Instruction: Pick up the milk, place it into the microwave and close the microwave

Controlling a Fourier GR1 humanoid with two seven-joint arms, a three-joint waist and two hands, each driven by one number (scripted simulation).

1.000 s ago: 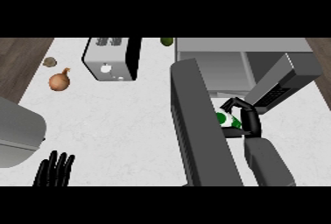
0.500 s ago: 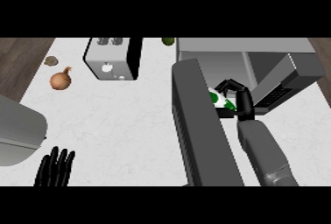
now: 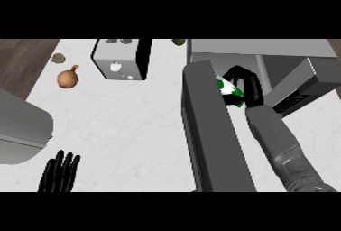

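milk point(image 3: 227, 87) sits in our right hand point(image 3: 251, 88), fingers curled round it, at the mouth of the microwave point(image 3: 266, 48), just right of its open door point(image 3: 214, 135). the cavity lies ahead of the hand, so we judge an inward push comes next. our left hand point(image 3: 58, 173) rests open, lower left.

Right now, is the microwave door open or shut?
Open: the door juts out from the microwave; the right hand holds the milk beside it.
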